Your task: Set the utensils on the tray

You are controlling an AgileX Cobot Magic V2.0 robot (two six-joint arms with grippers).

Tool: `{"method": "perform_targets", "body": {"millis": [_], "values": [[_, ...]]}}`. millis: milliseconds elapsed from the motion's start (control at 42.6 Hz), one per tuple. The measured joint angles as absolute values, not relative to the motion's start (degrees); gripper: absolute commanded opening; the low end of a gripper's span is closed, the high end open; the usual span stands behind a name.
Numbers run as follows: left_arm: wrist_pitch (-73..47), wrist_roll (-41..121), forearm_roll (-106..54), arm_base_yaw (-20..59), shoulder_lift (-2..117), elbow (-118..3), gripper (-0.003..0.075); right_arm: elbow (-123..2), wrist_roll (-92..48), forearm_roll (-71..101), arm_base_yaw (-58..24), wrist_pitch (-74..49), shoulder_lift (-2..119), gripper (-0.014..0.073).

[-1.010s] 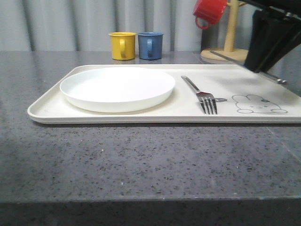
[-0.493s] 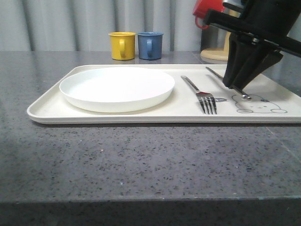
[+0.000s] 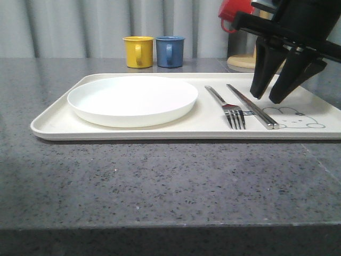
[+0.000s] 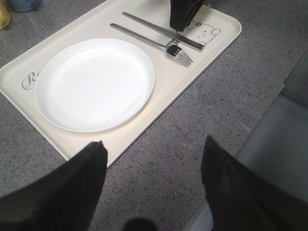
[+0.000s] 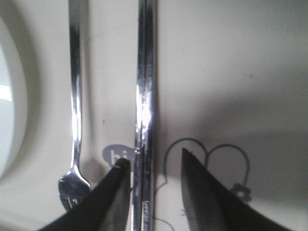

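The cream tray point(image 3: 58, 120) holds a white plate point(image 3: 133, 100), a silver fork point(image 3: 226, 104) and a pair of metal chopsticks point(image 3: 250, 106) lying flat just right of the fork. My right gripper point(image 3: 269, 98) hangs open just above the chopsticks' near end, its fingers apart and gripping nothing. In the right wrist view the chopsticks point(image 5: 146, 96) lie between the spread fingers of that gripper point(image 5: 154, 159), close to one finger, with the fork point(image 5: 74, 96) beside them. My left gripper point(image 4: 154, 142) is open and empty over the table by the tray point(image 4: 163, 91), near the plate point(image 4: 94, 84).
A yellow mug point(image 3: 138, 52) and a blue mug point(image 3: 170, 51) stand behind the tray. A red mug point(image 3: 237, 13) hangs on a wooden stand point(image 3: 256, 53) at the back right. The speckled grey table point(image 3: 160, 181) stretches in front of the tray.
My right gripper came in from the right with the chopsticks, lowered them onto the tray beside the fork and opened. The chopsticks now lie flat. Plate and fork stayed put.
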State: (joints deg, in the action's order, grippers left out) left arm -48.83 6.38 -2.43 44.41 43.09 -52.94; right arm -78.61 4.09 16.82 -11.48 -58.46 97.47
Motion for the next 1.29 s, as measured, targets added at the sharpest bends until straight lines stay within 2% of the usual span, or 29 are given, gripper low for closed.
{"method": "perform_targets", "body": {"millis": [258, 493, 799, 1292], "values": [[-48.8, 6.4, -2.4, 44.4, 43.1, -52.9, 0.0429, -78.6, -0.4, 5.3, -10.5, -64.7, 86.6, 0.0297], [-48.8, 6.4, -2.4, 44.4, 43.1, -52.9, 0.0429, -78.6, -1.4, 0.5, 0.7, -66.6, 80.9, 0.0297], [-48.8, 6.4, -2.4, 44.4, 43.1, -52.9, 0.0429, -78.5, -2.4, -0.3, 13.5, -64.5, 85.1, 0.0297], [-48.8, 6.4, -2.4, 44.4, 43.1, -52.9, 0.0429, -78.9, -3.8, -2.9, 14.6, -55.5, 96.9, 0.0297]]}}
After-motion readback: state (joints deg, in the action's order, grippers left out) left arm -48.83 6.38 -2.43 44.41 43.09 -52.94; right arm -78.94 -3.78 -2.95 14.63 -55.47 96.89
